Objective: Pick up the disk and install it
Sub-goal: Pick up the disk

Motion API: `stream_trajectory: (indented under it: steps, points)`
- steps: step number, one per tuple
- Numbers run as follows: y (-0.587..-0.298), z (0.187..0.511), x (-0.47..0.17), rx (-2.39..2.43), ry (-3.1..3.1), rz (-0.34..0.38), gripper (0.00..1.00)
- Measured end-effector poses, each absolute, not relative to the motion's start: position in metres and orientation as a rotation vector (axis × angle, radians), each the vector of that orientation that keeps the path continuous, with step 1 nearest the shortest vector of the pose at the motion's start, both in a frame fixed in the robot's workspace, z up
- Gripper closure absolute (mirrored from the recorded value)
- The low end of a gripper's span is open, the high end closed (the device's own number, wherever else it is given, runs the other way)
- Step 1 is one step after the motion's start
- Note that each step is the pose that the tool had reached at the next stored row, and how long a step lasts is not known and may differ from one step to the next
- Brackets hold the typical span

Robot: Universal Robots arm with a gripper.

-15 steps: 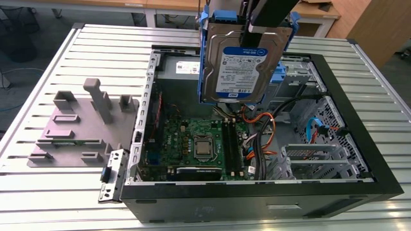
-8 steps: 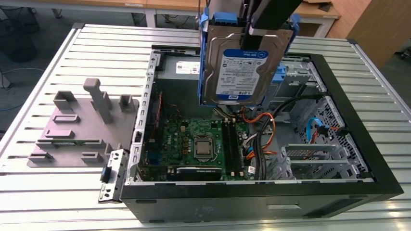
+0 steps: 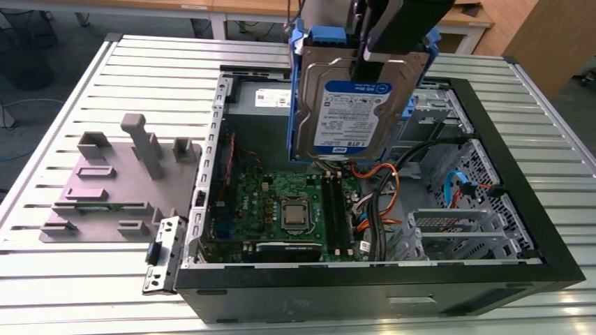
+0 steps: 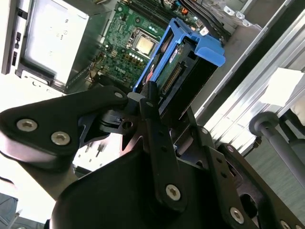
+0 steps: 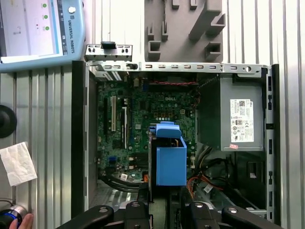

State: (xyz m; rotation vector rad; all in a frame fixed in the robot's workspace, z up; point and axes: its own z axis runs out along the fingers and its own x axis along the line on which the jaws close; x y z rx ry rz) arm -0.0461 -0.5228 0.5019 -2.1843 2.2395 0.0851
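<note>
Exterior view: gripper (image 3: 373,61) clamped on the disk (image 3: 347,112). Hangs straight beneath it, long axis upright, directly above the open case (image 3: 373,296).

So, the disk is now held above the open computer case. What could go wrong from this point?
1. The end effector grips the disk near its upper end, so it hangs upright. A slip would probably drop it onto the motherboard below.
2. The orange and black cables lie loose close under the disk's lower edge. They could catch on it or block its way down.
</note>
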Motion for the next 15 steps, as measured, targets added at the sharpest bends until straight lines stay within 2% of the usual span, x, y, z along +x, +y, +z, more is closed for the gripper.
stream_trajectory:
  steps: [15]
  points:
    - [-0.546,0.5,-0.046,-2.184,2.239,0.085,0.65]
